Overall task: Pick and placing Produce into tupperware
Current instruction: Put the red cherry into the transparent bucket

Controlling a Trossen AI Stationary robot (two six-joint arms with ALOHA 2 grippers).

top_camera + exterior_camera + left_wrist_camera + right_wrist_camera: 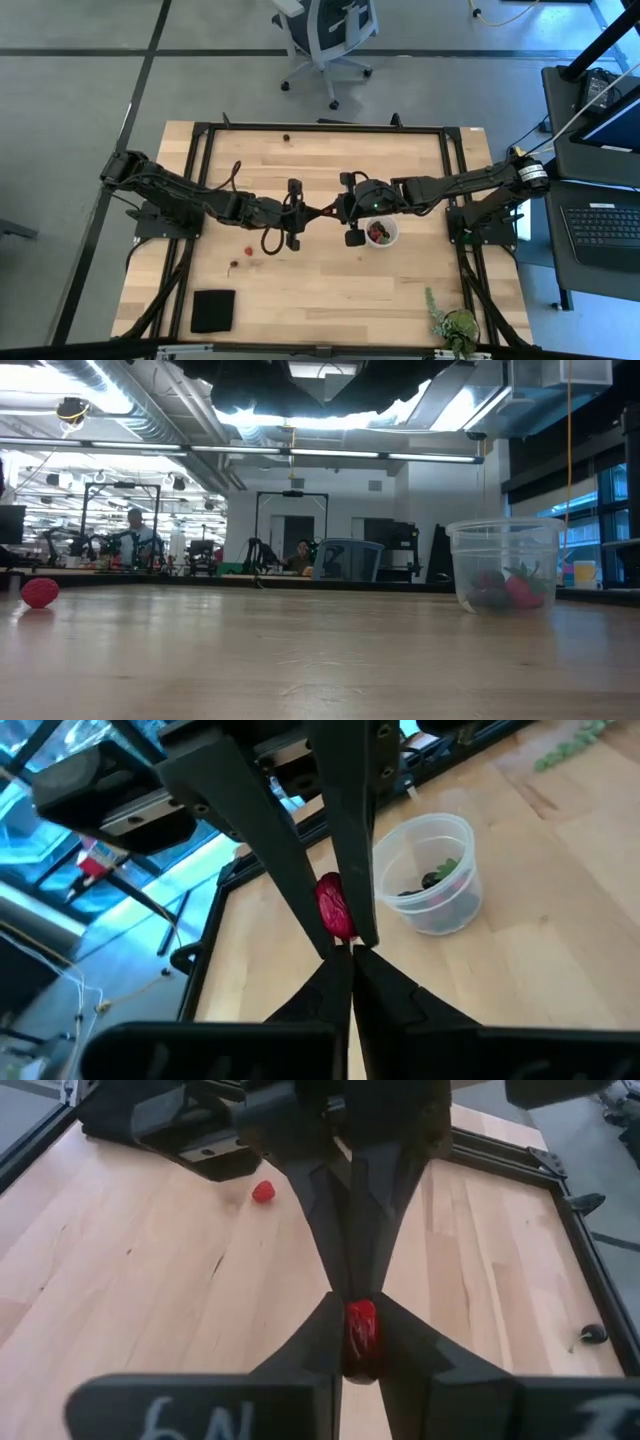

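2 pincers meet tip to tip — right pincer (361, 1342) clamps a red fruit (361, 1330); left pincer (352, 948) closed on its thin stem.

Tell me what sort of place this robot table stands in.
Most likely a robotics lab in an open-plan office: an office chair and a laptop flank the wooden table, and the low view shows people at workbenches under exposed ceiling ducts.

tubs: 1 (382, 233) | loose fruits on table: 2 (248, 252) | black pads: 1 (213, 310) | plants: 1 (455, 325)
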